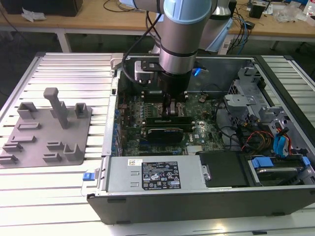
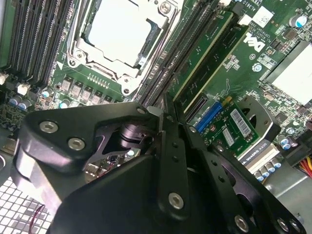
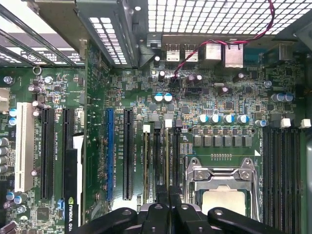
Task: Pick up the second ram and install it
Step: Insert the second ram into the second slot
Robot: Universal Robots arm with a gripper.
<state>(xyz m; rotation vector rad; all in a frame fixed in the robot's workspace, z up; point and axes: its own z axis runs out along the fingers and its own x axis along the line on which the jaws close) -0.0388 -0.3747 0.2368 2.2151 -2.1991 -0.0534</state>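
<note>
Aluminium slats make up the table (image 1: 64, 69) that carries the open black computer case (image 1: 197, 201), with a grey moulded parts tray (image 1: 47, 132) lying apart from it toward the exterior view's left. Reaching straight down into the case is the arm (image 1: 179, 34), just behind the black graphics card (image 1: 167, 132). Below it spreads the green motherboard (image 3: 141, 97), with the silver processor socket (image 2: 117, 29) set among rows of dark memory slots. The second ram (image 2: 204, 51) stands on edge in one of those slots beside the socket. The gripper (image 2: 165, 114) sits low over the middle of it, its black fingers (image 3: 158, 197) drawn narrowly together on the stick's upper edge.
</note>
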